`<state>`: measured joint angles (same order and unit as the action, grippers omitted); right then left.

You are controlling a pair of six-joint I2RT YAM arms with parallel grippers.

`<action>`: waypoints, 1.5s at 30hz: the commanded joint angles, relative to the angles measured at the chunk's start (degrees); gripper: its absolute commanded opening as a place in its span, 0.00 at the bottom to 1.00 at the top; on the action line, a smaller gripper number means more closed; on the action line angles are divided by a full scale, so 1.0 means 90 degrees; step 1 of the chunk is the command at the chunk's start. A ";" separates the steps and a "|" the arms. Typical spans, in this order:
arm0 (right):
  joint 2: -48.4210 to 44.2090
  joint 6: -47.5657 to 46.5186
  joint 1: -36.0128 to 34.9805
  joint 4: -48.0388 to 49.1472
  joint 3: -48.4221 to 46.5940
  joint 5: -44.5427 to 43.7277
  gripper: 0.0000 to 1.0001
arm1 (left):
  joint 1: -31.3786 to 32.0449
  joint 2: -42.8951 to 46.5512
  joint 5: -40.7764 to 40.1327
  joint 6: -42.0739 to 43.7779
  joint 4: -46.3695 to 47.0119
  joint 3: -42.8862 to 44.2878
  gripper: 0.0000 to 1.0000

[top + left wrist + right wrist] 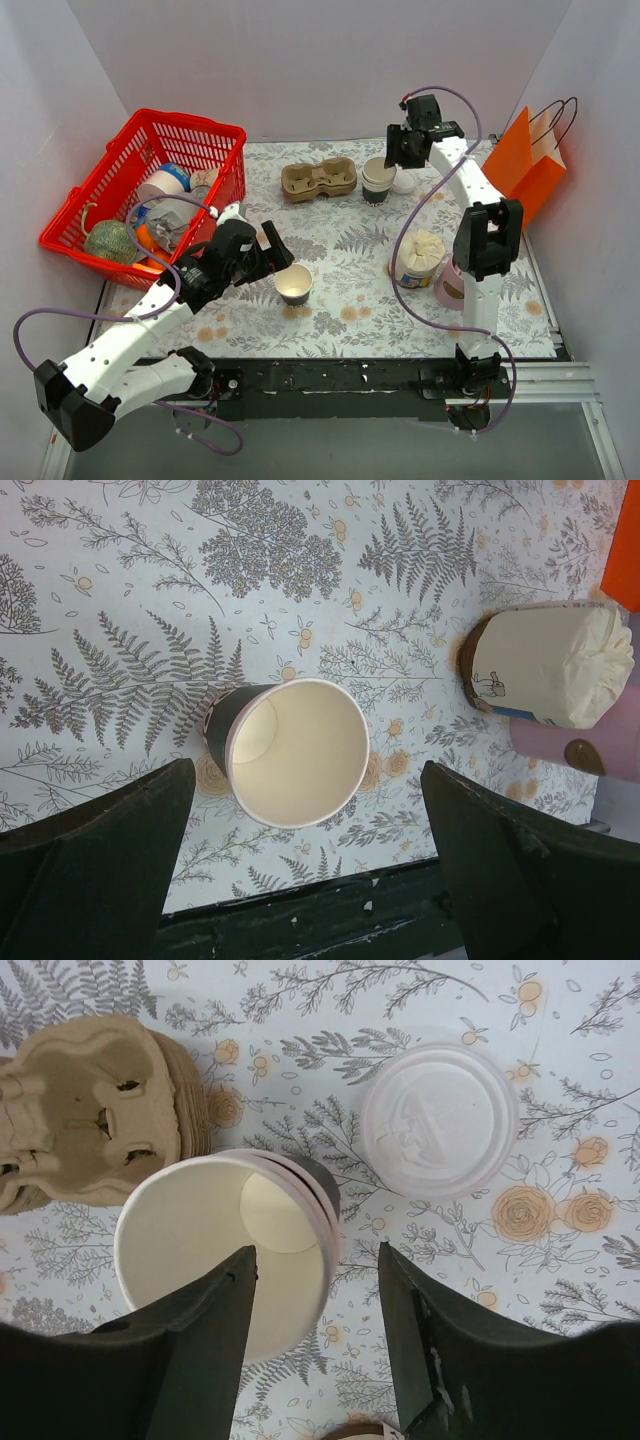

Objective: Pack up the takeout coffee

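No lidded coffee cup shows in any view. A lidless cream-and-dark paper cup (pixel 294 284) stands near the table's front; in the left wrist view (pixel 290 750) it sits between and below my left gripper's fingers. My left gripper (pixel 277 256) (pixel 306 772) is open and empty above it. A short stack of lidless cups (pixel 378 181) (pixel 225 1260) stands at the back. My right gripper (pixel 400 152) (pixel 315 1255) is open over the stack's right rim, holding nothing. A loose flat white lid (pixel 404 183) (pixel 440 1120) lies right of the stack.
A cardboard cup carrier (pixel 320 180) (pixel 95 1110) lies left of the stack. A red basket (pixel 215 135) of items stands at far left. An orange paper bag (pixel 528 165) stands at far right. A cream-wrapped tub (pixel 418 257) (pixel 550 665) and a pink container (pixel 450 287) sit front right.
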<state>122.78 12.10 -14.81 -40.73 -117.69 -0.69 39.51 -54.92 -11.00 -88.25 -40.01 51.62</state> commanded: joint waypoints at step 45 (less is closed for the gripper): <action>0.1563 -0.1666 0.0386 -0.0201 -0.0918 0.0966 0.41 | 0.0015 0.0008 0.0236 -0.0409 -0.0027 0.0027 0.98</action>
<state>136.68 -0.40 -9.85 -41.08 -126.54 11.25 39.51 -56.47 -8.49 -91.55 -38.96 52.12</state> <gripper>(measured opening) 0.413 0.981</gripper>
